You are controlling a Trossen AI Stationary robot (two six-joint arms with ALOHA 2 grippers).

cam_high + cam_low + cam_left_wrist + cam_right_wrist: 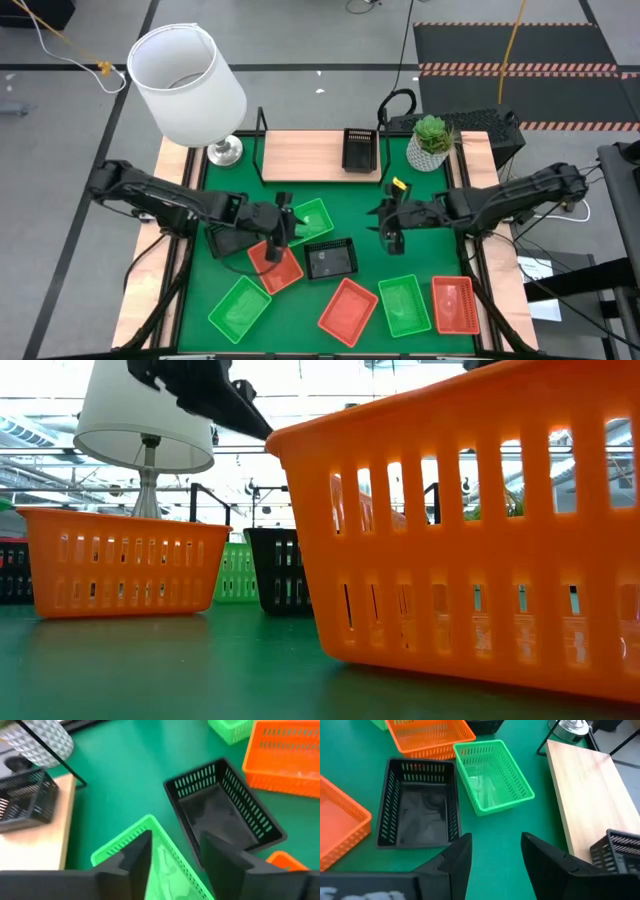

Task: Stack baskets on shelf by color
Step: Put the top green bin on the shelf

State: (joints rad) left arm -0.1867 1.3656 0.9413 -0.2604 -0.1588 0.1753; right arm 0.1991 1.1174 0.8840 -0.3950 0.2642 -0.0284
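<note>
High view: left hand (pixel 285 224) sits over the edge of a green basket (pixel 310 219) mid-desk, fingers apart, gripping nothing; an orange basket (pixel 275 266) lies just under the arm. Right hand (pixel 387 226) hovers over bare mat right of centre, fingers spread, empty. Black basket (pixel 331 259) lies between the hands, nearer the front. Front row: green (pixel 240 306), orange (pixel 348 309), green (pixel 404 303), orange (pixel 455 304). Shelf (pixel 310 155) at the back holds one black basket (pixel 360 149) near its right end, most of the board bare; lamp (pixel 188 85) left of it, plant (pixel 431 141) right. Low view: a close orange basket (pixel 470 530) fills the right side, another orange one (pixel 122 560) on the left, green and black ones behind; left hand visible up top. Left wrist view: fingers (pixel 135 857) spread over the green basket's rim, not clamped on it; black basket just beside, open mat toward the shelf end. Right wrist view: fingers (pixel 457 855) apart over clear mat, shelf edge near, green and black baskets ahead side by side.
</note>
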